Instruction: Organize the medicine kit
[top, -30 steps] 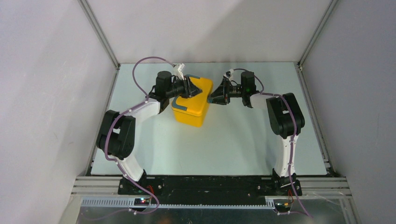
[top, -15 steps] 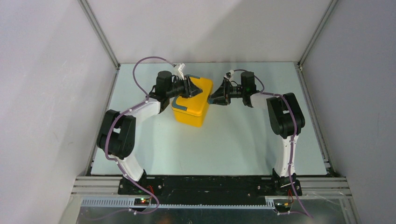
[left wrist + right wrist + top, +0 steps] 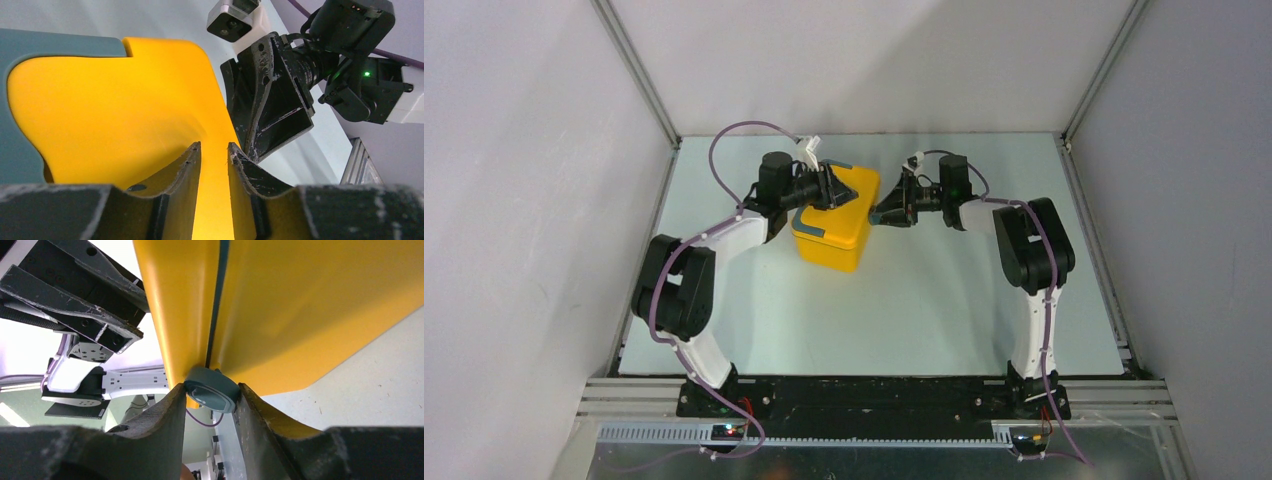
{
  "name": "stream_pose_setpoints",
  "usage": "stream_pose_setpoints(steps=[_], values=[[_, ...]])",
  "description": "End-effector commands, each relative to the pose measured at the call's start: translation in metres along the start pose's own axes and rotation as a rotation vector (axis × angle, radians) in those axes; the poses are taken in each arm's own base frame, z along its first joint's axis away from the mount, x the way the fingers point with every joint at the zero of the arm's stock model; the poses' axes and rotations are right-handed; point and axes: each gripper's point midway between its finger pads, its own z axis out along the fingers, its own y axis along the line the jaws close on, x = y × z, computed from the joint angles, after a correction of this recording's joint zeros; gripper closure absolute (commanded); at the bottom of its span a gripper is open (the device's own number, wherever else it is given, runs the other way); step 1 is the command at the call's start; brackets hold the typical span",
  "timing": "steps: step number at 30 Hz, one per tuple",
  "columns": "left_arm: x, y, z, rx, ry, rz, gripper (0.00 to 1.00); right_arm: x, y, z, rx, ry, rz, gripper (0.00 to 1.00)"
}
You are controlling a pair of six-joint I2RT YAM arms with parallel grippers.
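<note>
The yellow medicine kit [image 3: 839, 238] stands on the table at the back centre with its lid down. My left gripper [image 3: 834, 190] rests over the lid from the left; in the left wrist view its tips [image 3: 214, 146] are nearly together with nothing between them, and the yellow lid [image 3: 115, 100] lies just beyond. My right gripper [image 3: 881, 213] is at the kit's right side. In the right wrist view its fingers are on either side of the small blue-grey latch [image 3: 212, 392], which sits at the seam between lid and base.
A blue-grey handle piece [image 3: 810, 222] lies on the lid's near edge and also shows in the left wrist view [image 3: 20, 145]. The pale table [image 3: 924, 310] is walled by white panels and metal rails at the left, right and back.
My right gripper has edged slightly down at the kit's side. The left gripper and the kit have not visibly moved.
</note>
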Motion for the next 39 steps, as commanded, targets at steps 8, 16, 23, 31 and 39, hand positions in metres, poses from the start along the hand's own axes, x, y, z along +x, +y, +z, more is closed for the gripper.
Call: stream_pose_setpoints(steps=[8,16,23,31,39], values=[[0.1,0.044,-0.003,-0.15,0.284,-0.139,0.65,-0.004,-0.005,0.003,-0.071,0.032,-0.04,0.36],[0.099,0.043,-0.004,-0.147,0.282,-0.138,0.65,0.002,0.017,-0.012,-0.077,0.024,-0.142,0.19],[0.097,0.042,-0.004,-0.144,0.279,-0.136,0.65,0.009,0.032,-0.025,-0.035,0.008,-0.206,0.1],[0.096,0.042,-0.004,-0.145,0.275,-0.135,0.65,0.01,0.031,-0.031,0.023,-0.026,-0.205,0.49],[0.097,0.042,-0.004,-0.145,0.279,-0.134,0.65,0.014,0.02,-0.016,0.003,0.004,-0.15,0.88]])
